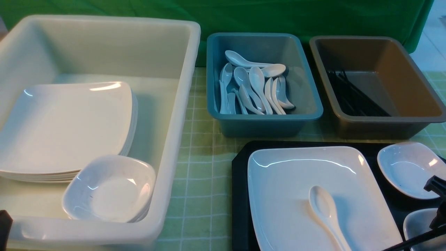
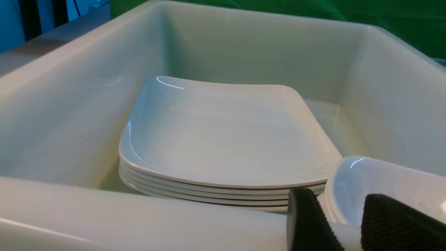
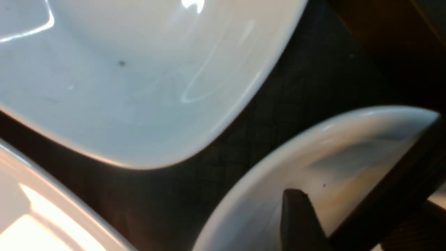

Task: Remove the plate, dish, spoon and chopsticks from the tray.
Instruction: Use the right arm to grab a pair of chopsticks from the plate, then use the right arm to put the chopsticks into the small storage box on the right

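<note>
Reaching arm: the right fingers (image 1: 440,214) are low over the near right corner of the tray (image 1: 240,195), much nearer the job than the left ones.
Sticks: the chopsticks (image 1: 414,238) are thin, black and straight. They slant across the near small dish (image 1: 418,223), and their long way runs from the front up to those fingers.
Grip: it is too blurry up close, so I cannot tell if the right fingers are squeezing the sticks.
Other arm: the left fingers (image 1: 4,228) are spread apart, holding nothing, by the white tub (image 1: 174,139).
Middle: the spoon (image 1: 322,204), white and shiny, lies in the plate (image 1: 296,174), which is big and smooth, on the bumpy tray.
Far back: the brown tub (image 1: 383,127) holds black sticks, on the right.
</note>
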`<action>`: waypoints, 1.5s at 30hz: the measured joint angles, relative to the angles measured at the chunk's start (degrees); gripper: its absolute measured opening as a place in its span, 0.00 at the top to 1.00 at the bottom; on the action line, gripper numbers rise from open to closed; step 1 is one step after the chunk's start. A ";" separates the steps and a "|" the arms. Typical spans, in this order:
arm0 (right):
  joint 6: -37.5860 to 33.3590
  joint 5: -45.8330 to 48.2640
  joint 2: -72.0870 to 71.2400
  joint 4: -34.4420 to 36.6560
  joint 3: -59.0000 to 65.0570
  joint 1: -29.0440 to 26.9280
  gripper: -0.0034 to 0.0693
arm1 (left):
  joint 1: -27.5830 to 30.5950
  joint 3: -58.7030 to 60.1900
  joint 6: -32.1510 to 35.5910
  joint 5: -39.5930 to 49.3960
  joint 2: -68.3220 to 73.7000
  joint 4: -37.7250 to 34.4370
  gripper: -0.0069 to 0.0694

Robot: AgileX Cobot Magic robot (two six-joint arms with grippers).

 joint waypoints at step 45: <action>-40.99 8.61 -11.86 10.95 -25.63 10.86 0.82 | 0.00 0.00 -0.01 0.00 0.00 0.00 0.62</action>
